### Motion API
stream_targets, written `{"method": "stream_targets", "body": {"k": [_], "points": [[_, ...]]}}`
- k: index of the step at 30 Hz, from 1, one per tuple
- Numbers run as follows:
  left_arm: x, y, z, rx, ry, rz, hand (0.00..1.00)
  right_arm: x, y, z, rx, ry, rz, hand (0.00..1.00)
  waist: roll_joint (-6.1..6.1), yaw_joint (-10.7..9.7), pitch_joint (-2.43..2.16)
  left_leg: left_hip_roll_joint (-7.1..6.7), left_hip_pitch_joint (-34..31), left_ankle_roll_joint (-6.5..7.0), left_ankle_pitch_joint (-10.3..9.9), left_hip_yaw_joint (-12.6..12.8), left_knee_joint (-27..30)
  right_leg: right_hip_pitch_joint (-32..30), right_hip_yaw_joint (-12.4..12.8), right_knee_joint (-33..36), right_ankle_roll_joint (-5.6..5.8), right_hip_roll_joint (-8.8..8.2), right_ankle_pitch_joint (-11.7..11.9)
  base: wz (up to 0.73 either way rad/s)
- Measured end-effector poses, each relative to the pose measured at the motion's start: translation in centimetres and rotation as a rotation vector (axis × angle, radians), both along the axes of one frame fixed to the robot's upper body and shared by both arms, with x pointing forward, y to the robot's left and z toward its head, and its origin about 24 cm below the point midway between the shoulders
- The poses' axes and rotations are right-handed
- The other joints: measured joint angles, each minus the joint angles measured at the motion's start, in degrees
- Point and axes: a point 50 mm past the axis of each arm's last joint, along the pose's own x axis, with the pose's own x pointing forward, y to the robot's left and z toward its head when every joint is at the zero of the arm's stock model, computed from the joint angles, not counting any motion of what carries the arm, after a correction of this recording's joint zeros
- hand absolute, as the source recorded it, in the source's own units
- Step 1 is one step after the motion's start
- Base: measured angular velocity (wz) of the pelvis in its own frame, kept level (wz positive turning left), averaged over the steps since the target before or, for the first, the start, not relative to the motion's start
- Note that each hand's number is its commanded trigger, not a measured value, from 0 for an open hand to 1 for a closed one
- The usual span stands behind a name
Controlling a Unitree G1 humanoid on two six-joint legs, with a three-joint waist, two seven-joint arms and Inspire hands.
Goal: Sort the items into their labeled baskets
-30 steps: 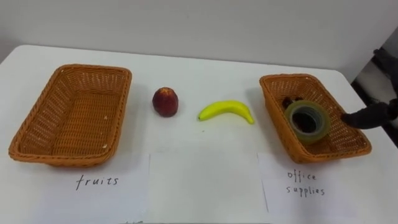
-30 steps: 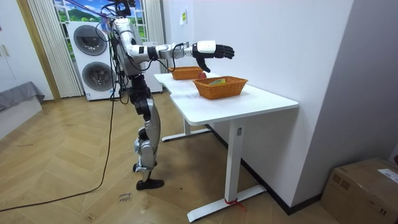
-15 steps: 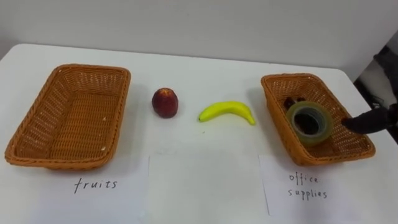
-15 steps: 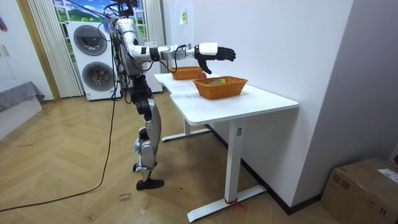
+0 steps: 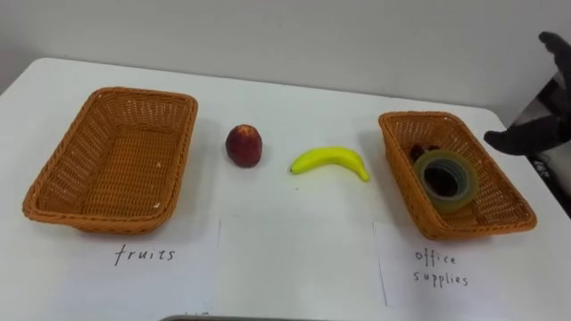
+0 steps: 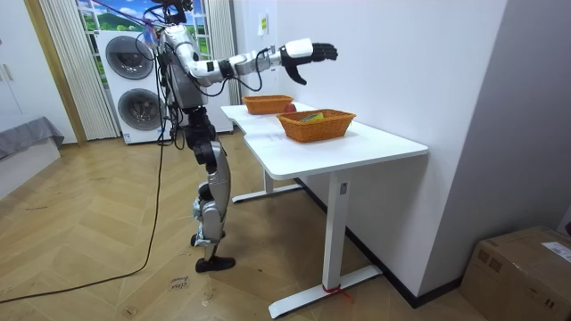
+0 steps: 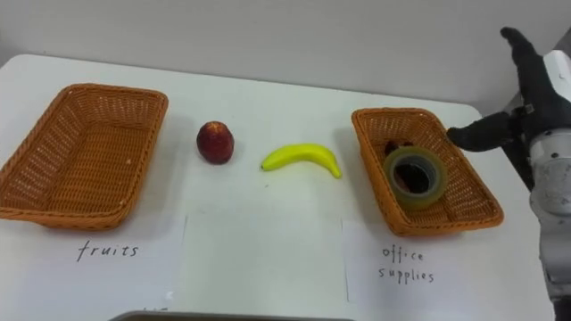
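Note:
A red apple (image 5: 244, 145) and a yellow banana (image 5: 328, 161) lie on the white table (image 5: 294, 241) between two wicker baskets. The left basket (image 5: 111, 160), labelled fruits, holds nothing. The right basket (image 5: 455, 174), labelled office supplies, holds a roll of tape (image 5: 445, 178) and a small dark object (image 5: 417, 151) behind it. My right hand (image 7: 526, 94) hovers open above the table's right edge, beyond the right basket, with nothing in it. In the room view the right hand (image 6: 308, 55) is raised high over the table.
Paper labels (image 5: 147, 259) lie at the table's front edge before each basket. A wall rises behind the table. In the room view I stand at the table's long side, with washing machines (image 6: 134, 85) behind me.
My right hand has risen from just beside the office supplies basket to well above the table. The eye view has shifted slightly.

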Motion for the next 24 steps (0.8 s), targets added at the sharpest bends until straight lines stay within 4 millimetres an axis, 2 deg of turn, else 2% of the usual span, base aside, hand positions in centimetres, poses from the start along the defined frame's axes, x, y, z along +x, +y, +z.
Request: {"method": "stream_targets", "body": {"k": [3,4,7,9,10,11,14,19,21,23,24], "points": [[0.0,-0.2,-0.1,-0.006,-0.001,0.002,0.00,0.9,0.5,1.7,-0.003,-0.057,0.021,0.00,0.00,0.1,-0.06,-0.07,-0.8,-0.01,0.0,-0.8,0.1,-0.5,-0.5,0.0,0.00,-0.05,0.0,0.08],[0.1,-0.2,-0.1,-0.004,-0.003,0.002,0.00,1.0,0.6,2.0,-0.003,-0.066,0.023,0.00,-0.33,0.1,-0.30,-0.08,-0.9,-0.01,0.0,-1.0,0.1,-0.6,-0.6,0.1,0.00,-0.07,0.0,0.10],[0.0,-0.2,-0.1,0.000,-0.008,0.013,0.00,1.3,0.9,2.5,0.021,-0.095,0.040,0.00,-0.27,0.8,-0.24,-0.03,-1.0,-0.04,0.0,-1.3,0.1,-0.5,-0.8,0.1,0.00,0.02,0.0,0.04],[0.0,-0.1,0.0,0.007,-0.016,0.020,0.00,1.5,1.3,2.3,0.037,-0.088,0.058,0.00,-0.25,1.3,-0.16,-0.02,-1.0,-0.04,0.0,-1.5,0.1,-0.3,-1.1,0.0,0.00,0.00,0.0,0.09],[-0.1,-0.1,0.0,0.009,-0.017,0.021,0.00,1.5,1.5,2.2,0.038,-0.083,0.068,0.00,-0.52,1.3,-0.27,-0.02,-1.0,-0.05,0.0,-1.6,0.1,-0.2,-1.5,0.0,0.00,-0.05,0.0,0.13],[-0.1,0.0,0.0,0.013,-0.019,0.019,0.00,1.7,1.9,1.9,0.051,-0.073,0.087,0.00,-0.39,1.3,-0.09,-0.04,-1.1,-0.06,0.1,-1.8,0.1,-0.2,-1.8,0.0,0.00,-0.10,0.0,0.12],[-0.2,0.2,0.0,0.016,-0.021,0.012,0.00,2.0,2.7,1.6,0.082,-0.063,0.129,0.00,-0.71,2.0,-0.01,-0.14,-1.6,-0.10,0.1,-2.1,0.1,-0.5,-2.2,0.0,0.00,-0.22,0.0,0.06],[0.0,0.4,0.1,0.014,-0.022,0.004,0.00,2.3,2.7,0.8,0.086,-0.025,0.133,0.00,-1.23,2.7,0.06,-0.26,-3.1,-0.11,0.1,-3.0,0.5,-0.9,-4.0,0.0,0.00,-0.57,0.0,0.13],[0.2,0.6,0.3,0.018,-0.026,-0.001,0.00,2.5,2.4,0.5,0.092,-0.008,0.125,0.00,-1.96,2.9,0.13,-0.25,-4.1,-0.15,0.1,-3.6,1.1,-1.4,-4.8,-0.3,-0.01,-0.59,0.0,0.14],[0.1,0.8,0.3,0.016,-0.021,-0.003,0.00,2.8,2.4,0.4,0.094,0.001,0.119,0.00,-2.32,3.6,0.03,-0.23,-4.8,-0.21,0.2,-3.8,1.2,-1.8,-5.0,-0.6,-0.17,-0.50,0.1,0.05],[0.0,0.9,0.4,0.013,-0.016,-0.006,0.00,2.8,2.2,0.2,0.095,0.009,0.113,0.00,-2.59,3.8,-0.16,-0.26,-5.2,-0.23,0.2,-4.2,1.7,-1.8,-5.5,-0.9,-0.24,-0.48,0.2,0.13]]}}
